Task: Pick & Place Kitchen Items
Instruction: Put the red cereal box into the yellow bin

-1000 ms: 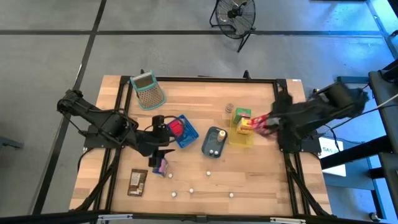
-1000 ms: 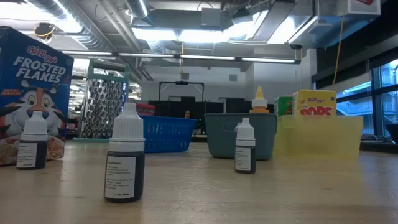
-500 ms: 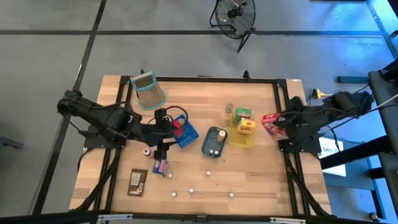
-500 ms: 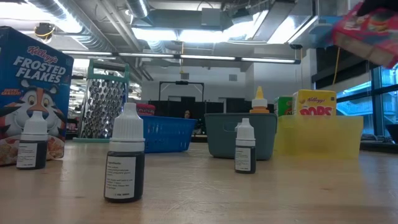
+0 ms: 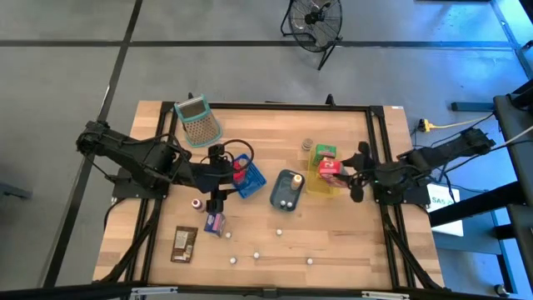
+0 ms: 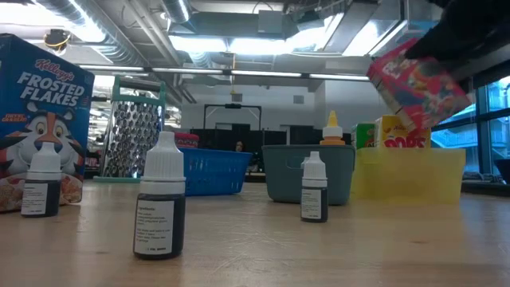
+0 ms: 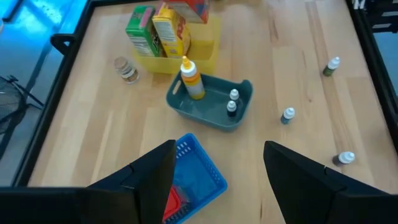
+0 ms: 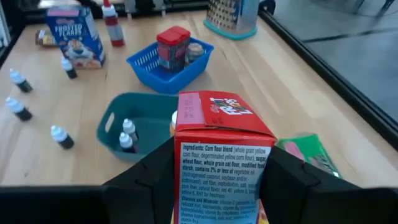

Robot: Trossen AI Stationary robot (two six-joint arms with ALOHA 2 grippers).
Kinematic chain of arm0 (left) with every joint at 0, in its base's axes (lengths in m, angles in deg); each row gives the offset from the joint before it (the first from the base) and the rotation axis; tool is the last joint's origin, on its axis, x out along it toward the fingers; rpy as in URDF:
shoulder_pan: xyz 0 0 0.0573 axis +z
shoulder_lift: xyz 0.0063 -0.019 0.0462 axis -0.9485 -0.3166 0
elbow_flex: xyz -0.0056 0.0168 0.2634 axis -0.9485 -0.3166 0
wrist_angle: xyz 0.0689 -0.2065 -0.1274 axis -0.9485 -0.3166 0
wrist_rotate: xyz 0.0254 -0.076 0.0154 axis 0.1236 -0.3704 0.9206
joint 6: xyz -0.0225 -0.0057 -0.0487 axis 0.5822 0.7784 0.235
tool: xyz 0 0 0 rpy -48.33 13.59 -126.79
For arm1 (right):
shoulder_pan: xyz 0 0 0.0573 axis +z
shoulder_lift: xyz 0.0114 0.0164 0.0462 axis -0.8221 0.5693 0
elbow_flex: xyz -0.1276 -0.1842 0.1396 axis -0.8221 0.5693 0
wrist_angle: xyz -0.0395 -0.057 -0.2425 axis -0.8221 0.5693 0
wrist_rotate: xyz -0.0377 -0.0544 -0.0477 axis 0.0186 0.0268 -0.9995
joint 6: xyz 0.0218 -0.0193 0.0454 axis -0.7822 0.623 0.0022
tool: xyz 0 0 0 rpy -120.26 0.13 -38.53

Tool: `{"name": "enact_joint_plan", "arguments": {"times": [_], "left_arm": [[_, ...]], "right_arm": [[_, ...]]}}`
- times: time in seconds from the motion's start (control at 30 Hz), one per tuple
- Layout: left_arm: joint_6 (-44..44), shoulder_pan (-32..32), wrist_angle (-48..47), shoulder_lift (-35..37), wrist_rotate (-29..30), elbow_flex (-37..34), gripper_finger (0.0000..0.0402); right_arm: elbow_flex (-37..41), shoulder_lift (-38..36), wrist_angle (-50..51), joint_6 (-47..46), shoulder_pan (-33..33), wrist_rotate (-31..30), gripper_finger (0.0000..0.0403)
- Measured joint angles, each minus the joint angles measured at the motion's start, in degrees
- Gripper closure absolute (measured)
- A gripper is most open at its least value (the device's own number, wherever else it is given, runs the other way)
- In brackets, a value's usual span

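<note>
My right gripper (image 8: 219, 186) is shut on a red cereal box (image 5: 329, 167), which hangs tilted over the yellow tray (image 5: 321, 187) at the table's right. In the low view the red box (image 6: 418, 80) hangs above the tray's wall (image 6: 406, 171). A green box (image 7: 142, 26) and a yellow box (image 7: 171, 34) stand in that tray. My left gripper (image 5: 223, 177) hovers open over the near edge of the blue basket (image 7: 196, 177), with nothing between its fingers. A red item (image 8: 173, 45) lies in the basket. My right gripper pinches the red cereal box between its two fingers, one on each broad face (image 8: 180, 177), with the printed narrow side facing the wrist camera. The fingers come from the table's right, slanting down. The box is lifted clear and tilted above the yellow tray.
A teal tray (image 5: 286, 188) with little bottles and a squeeze bottle sits between basket and yellow tray. A grater (image 5: 198, 121) stands far left and a small jar (image 5: 307, 145) beside the yellow tray. A blue cereal box (image 5: 215, 223), a brown packet (image 5: 184, 243) and several small bottles (image 5: 256, 254) lie near the front.
My right gripper has come down with the red cereal box and gone toward the table's left, from beside the right edge to over the yellow tray. In the low view the box has dropped in from the top. My left gripper has drifted slightly toward the far edge.
</note>
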Motion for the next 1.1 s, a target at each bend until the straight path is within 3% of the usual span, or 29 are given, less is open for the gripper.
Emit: {"name": "enact_joint_plan", "arguments": {"times": [0.13, 0.5, 1.1], "left_arm": [[-0.02, 0.00, -0.04, 0.00, -0.09, 0.00, 0.0162], [0.00, 0.02, -0.02, 0.00, 0.00, 0.00, 0.0162], [0.09, 0.02, 0.00, 0.00, 0.11, 0.00, 0.0162]], "right_arm": [[3.79, 0.00, -6.56, 0.19, 0.01, -0.13, 0.0220], [8.67, 0.00, -10.86, -2.48, 0.00, -0.14, 0.0220], [16.47, 0.00, -26.04, 5.09, -0.02, -2.32, 0.0220]]}}
